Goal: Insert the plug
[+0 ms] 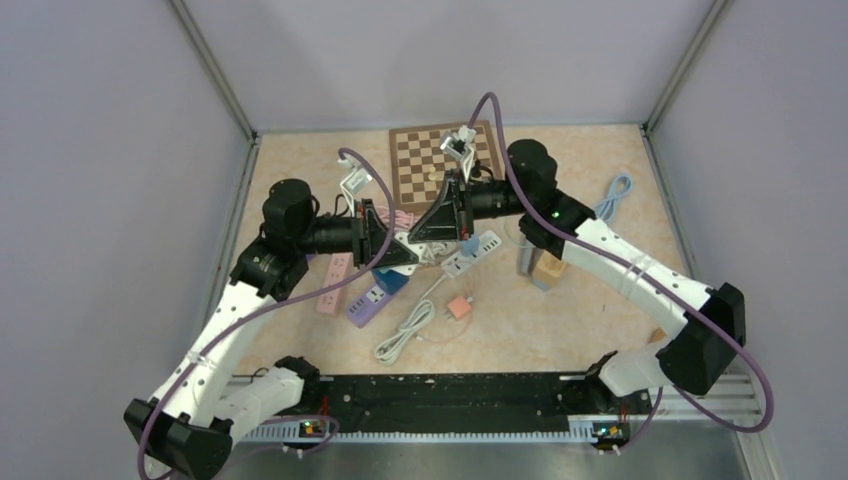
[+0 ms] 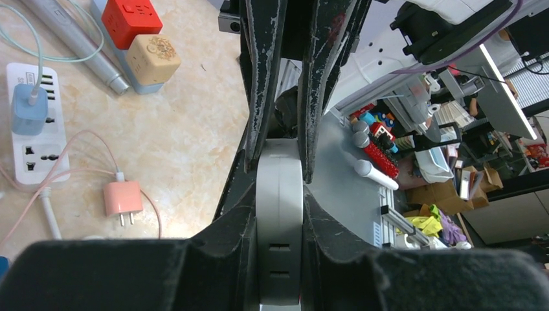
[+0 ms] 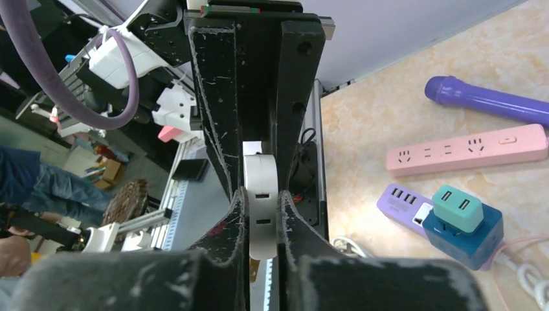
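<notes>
In the top view the pink power strip (image 1: 334, 283) lay at eight o'clock of the left gripper (image 1: 396, 247), whose fingers were clamped narrow on a white round plug (image 2: 280, 214) at mid-table. At its three o'clock the right gripper (image 1: 432, 226) pinched what seemed the same plug from the opposite side, with the white power strip (image 1: 472, 252) at its four o'clock

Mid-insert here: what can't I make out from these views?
- Top view: the left pincer and right pincer cover the white piece where they meet.
- Wrist views: black fingers hide its ends; no prongs or socket contact visible.
</notes>
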`<state>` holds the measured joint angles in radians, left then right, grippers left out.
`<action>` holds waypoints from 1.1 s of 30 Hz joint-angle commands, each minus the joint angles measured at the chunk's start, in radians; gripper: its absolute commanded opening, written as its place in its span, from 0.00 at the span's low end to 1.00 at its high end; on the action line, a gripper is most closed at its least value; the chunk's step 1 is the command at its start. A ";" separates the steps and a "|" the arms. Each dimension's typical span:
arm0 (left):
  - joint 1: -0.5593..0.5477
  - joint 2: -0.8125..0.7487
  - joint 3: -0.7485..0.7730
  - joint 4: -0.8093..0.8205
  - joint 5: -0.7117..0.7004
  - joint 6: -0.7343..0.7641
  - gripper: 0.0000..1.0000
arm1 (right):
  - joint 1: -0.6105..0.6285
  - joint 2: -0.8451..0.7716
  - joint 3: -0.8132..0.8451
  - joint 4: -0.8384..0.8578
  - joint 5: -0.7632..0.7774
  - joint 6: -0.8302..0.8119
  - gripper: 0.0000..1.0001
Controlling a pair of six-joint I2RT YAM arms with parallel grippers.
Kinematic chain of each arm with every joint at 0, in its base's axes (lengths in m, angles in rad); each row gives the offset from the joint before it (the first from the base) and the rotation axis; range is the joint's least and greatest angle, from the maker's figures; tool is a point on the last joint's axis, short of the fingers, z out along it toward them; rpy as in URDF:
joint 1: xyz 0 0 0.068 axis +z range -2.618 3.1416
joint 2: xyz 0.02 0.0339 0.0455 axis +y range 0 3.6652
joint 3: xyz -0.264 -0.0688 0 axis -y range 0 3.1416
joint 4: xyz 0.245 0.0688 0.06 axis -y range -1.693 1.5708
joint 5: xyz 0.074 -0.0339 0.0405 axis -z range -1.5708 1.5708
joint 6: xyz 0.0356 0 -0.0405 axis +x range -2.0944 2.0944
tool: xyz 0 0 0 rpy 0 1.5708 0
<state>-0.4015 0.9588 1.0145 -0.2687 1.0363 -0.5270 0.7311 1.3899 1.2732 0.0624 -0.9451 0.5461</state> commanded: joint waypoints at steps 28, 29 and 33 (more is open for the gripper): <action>0.003 -0.026 -0.024 0.000 -0.028 -0.006 0.00 | 0.037 0.022 0.077 0.004 0.049 -0.003 0.00; 0.003 -0.025 -0.021 -0.004 -0.039 -0.002 0.00 | 0.037 0.022 0.083 -0.012 0.057 -0.010 0.00; 0.003 -0.027 0.011 -0.091 -0.157 0.062 0.00 | 0.036 0.014 0.085 -0.087 0.143 -0.039 0.32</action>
<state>-0.4000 0.9398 0.9920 -0.2718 1.0031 -0.5468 0.7620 1.4132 1.3045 0.0269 -0.8989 0.5411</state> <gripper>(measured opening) 0.270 0.140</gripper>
